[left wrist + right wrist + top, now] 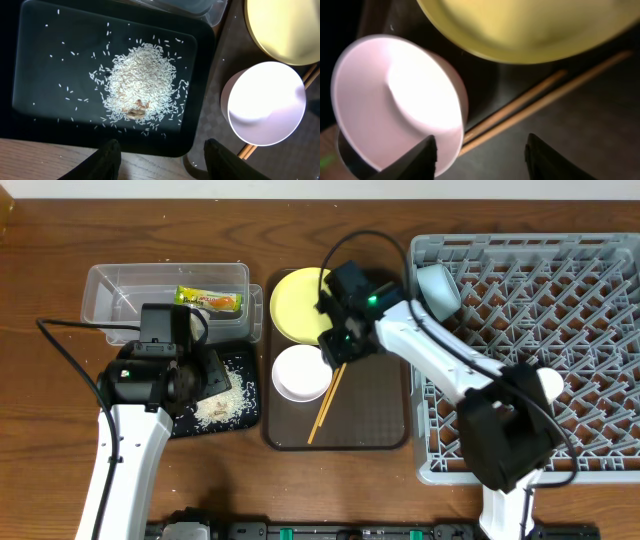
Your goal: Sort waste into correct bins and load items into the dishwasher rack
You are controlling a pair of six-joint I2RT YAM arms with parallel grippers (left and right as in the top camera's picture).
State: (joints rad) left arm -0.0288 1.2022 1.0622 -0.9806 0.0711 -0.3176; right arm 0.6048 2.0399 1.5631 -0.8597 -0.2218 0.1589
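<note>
The green-and-orange wrapper lies in the clear tub. White rice is piled in the black tray, and the pile also shows in the left wrist view. My left gripper hangs open and empty over that tray's near edge. The yellow plate, white bowl and chopsticks sit on the brown tray. My right gripper is open and empty just above the chopsticks, beside the white bowl. The light blue bowl stands in the grey rack. The tissue is not in view.
The brown serving tray lies between the black tray and the rack. A small white cup shows in the rack beside my right arm. The clear tub's corner touches the black tray's far edge. Bare wooden table lies in front.
</note>
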